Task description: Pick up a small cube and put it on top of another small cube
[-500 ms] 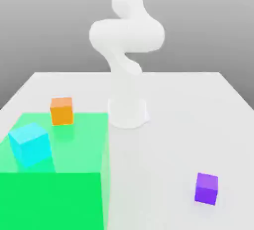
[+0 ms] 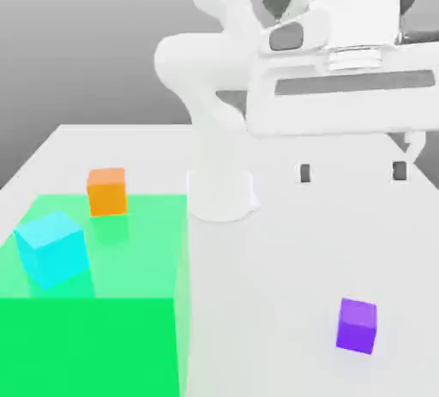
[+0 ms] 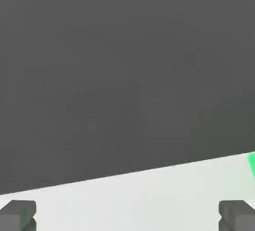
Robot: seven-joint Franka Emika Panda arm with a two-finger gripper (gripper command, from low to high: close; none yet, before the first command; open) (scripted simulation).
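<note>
Hand (image 2: pixel 351 171) newly in view, seemingly spread, purple cube (image 2: pixel 357 326) unmoved

I see a plain violet small cube (image 2: pixel 357 325) on the pale grey-white desk (image 2: pixel 283 301), matte, one face a shade darker. The other small cube (image 2: pixel 51 248) is light cyan and sits on a bright green block. Beyond the cyan cube, my orange cube (image 2: pixel 107 190) shows a paler top. The arm (image 2: pixel 223 61) is white with dark grey trim, and the hand (image 2: pixel 351 172) ends in dark grey fingertips (image 3: pixel 18 214). The backdrop is flat grey.
</note>
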